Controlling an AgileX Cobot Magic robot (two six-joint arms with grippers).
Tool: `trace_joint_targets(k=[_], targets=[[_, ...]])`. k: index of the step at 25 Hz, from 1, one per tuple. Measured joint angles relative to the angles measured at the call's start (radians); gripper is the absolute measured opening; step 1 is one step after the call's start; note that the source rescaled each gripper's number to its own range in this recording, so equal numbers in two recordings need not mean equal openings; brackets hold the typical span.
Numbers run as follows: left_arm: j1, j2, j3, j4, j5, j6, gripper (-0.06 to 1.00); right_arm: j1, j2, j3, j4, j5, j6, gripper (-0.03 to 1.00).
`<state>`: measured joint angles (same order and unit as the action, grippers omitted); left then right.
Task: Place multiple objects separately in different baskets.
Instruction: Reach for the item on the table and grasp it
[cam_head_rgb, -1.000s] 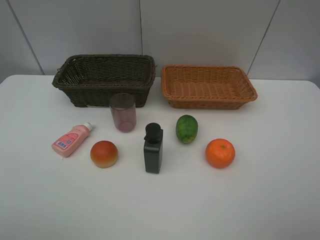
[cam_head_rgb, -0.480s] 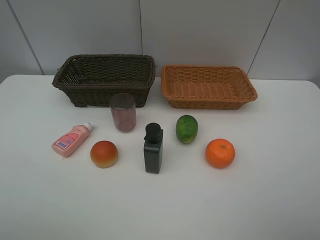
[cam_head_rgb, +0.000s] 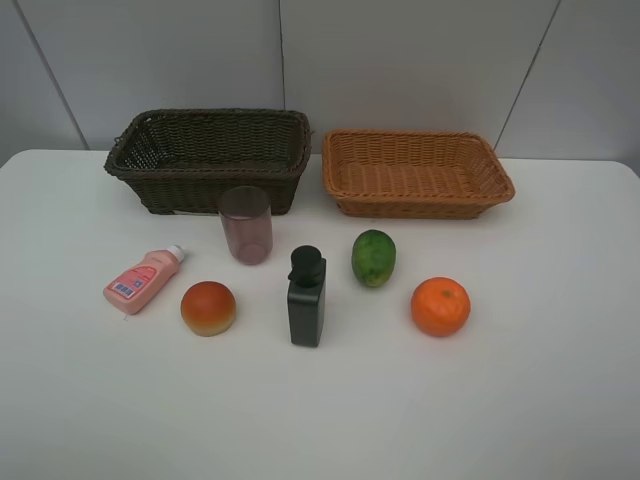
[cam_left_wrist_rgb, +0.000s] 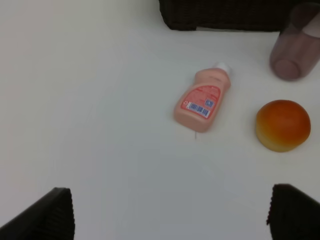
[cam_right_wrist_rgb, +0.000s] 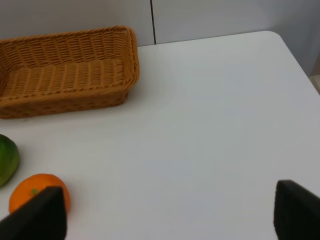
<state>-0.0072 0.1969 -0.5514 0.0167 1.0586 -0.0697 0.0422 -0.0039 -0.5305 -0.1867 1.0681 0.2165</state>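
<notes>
Six objects lie on the white table in front of the baskets: a pink bottle (cam_head_rgb: 142, 280) on its side, a purplish cup (cam_head_rgb: 246, 225), a round bread bun, an upright black bottle (cam_head_rgb: 306, 300), a green fruit (cam_head_rgb: 373, 257) and an orange (cam_head_rgb: 440, 306). The dark brown basket (cam_head_rgb: 205, 113) and the orange-tan basket (cam_head_rgb: 420, 207) stand empty at the back. My left gripper (cam_left_wrist_rgb: 170, 220) is open, short of the pink bottle (cam_left_wrist_rgb: 202, 100) and the bun (cam_left_wrist_rgb: 283, 125). My right gripper (cam_right_wrist_rgb: 167, 215) is open beside the orange (cam_right_wrist_rgb: 35, 190). Neither arm shows in the high view.
A grey panelled wall rises right behind the baskets. The table's far right corner (cam_right_wrist_rgb: 272, 35) is rounded. The cup (cam_left_wrist_rgb: 295, 50) stands close to the dark basket's front wall (cam_left_wrist_rgb: 225, 12). The green fruit (cam_right_wrist_rgb: 6, 160) lies near the tan basket (cam_right_wrist_rgb: 65, 102).
</notes>
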Motion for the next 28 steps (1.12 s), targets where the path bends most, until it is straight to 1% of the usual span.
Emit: trace_joint_targets(k=[7,13,19,25,28], targets=[[0.000,0.282,-0.122,0.000,-0.029,0.039,1.00,0.000,0.000,0.000,0.000,0.000,0.000,0.75],[0.000,0.499,-0.200,0.025,-0.075,0.083,1.00,0.000,0.000,0.000,0.000,0.000,0.000,0.75],[0.000,0.722,-0.204,0.030,-0.176,0.086,1.00,0.000,0.000,0.000,0.000,0.000,0.000,0.75],[-0.001,0.897,-0.204,0.001,-0.222,0.097,1.00,0.000,0.000,0.000,0.000,0.000,0.000,0.75],[-0.034,0.958,-0.204,-0.004,-0.270,0.132,1.00,0.000,0.000,0.000,0.000,0.000,0.000,0.75]])
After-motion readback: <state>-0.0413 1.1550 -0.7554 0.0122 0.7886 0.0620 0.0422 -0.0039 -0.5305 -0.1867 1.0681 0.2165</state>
